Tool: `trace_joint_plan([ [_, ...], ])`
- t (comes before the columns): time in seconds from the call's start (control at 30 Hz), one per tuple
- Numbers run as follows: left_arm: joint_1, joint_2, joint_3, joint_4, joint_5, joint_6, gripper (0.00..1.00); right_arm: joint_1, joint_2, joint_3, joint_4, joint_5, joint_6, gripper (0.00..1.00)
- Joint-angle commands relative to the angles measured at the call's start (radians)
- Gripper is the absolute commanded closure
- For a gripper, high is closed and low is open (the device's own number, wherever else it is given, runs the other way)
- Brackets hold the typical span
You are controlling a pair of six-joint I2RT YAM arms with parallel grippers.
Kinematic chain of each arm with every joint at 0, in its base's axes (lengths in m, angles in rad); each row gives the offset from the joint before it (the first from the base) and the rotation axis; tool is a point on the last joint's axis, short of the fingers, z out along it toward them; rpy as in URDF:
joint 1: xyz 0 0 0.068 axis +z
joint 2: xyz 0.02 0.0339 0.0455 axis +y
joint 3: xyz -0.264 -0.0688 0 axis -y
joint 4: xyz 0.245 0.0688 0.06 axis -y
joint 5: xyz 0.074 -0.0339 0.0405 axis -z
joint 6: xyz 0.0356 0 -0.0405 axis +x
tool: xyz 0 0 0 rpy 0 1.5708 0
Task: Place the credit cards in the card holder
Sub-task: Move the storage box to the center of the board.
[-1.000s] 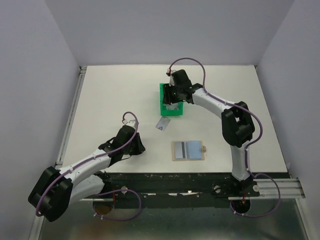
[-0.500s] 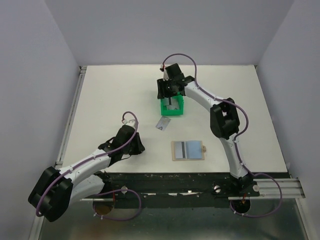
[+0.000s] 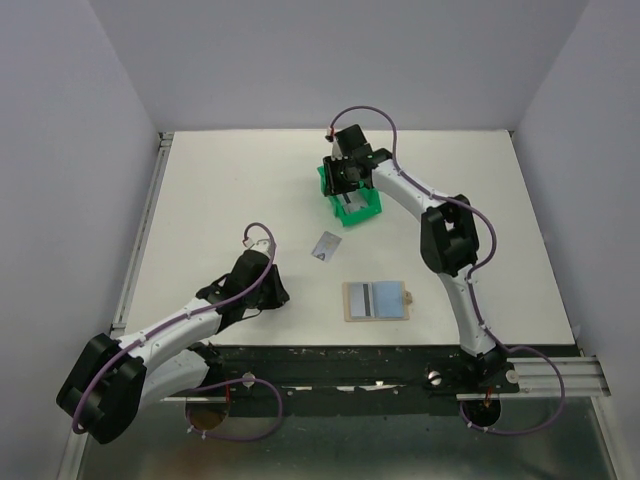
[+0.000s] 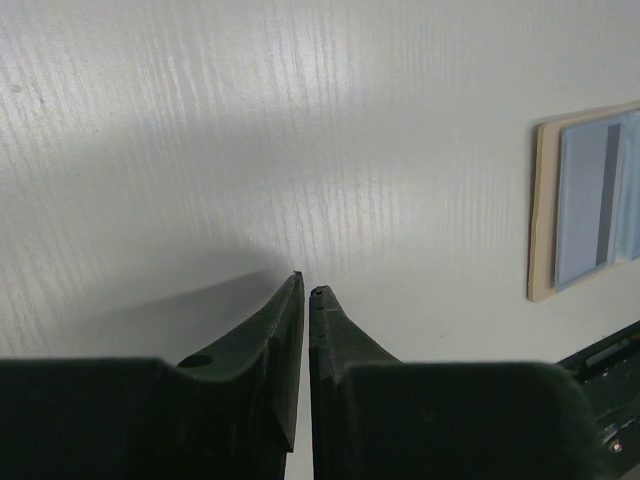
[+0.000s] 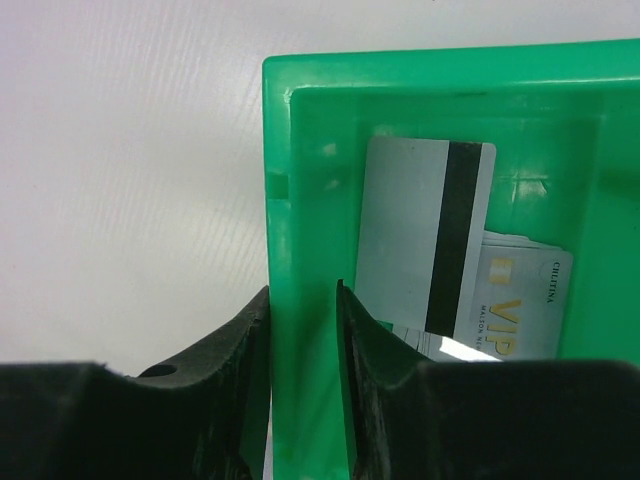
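The tan card holder (image 3: pixel 375 300) lies open near the table's front, and a grey striped card (image 3: pixel 369 299) rests on its pale blue inside; it also shows in the left wrist view (image 4: pixel 545 200). One loose credit card (image 3: pixel 326 246) lies on the table. Several more cards (image 5: pixel 415 240) sit in the green bin (image 3: pixel 355 203), one with a dark stripe, one printed VIP (image 5: pixel 520 300). My right gripper (image 5: pixel 300 288) is partly open astride the bin's left wall (image 5: pixel 300 200), one finger outside and one inside. My left gripper (image 4: pixel 305 282) rests shut and empty over bare table at the front left.
The left arm (image 3: pixel 170 335) stretches across the front left of the table. A raised rail (image 3: pixel 140 240) runs along the left edge. The right arm (image 3: pixel 455 240) arches over the right side, reaching back toward the bin.
The right jaws have narrowed but stand partly open astride the green bin's wall, and the bin has turned and shifted slightly to the right. The left arm has not moved.
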Motion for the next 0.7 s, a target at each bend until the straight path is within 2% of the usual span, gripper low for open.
trace_joint_plan([
  [0.0,0.008,-0.013,0.007,-0.009,0.013,0.014,0.78,-0.029,-0.021,-0.01,-0.035,0.045,0.001,0.62],
  [0.1,0.008,-0.008,0.007,-0.001,0.017,0.014,0.78,-0.032,-0.054,-0.051,-0.008,0.011,-0.024,0.45],
  [0.2,0.009,0.004,0.013,0.003,0.022,0.015,0.78,-0.032,-0.114,-0.098,0.034,0.002,-0.033,0.4],
  [0.5,0.009,0.01,0.019,0.005,0.024,0.015,0.78,0.006,-0.295,-0.225,0.106,0.065,-0.073,0.37],
  [0.67,0.009,0.021,0.025,0.012,0.028,0.014,0.78,0.072,-0.318,-0.294,0.1,0.026,-0.096,0.4],
])
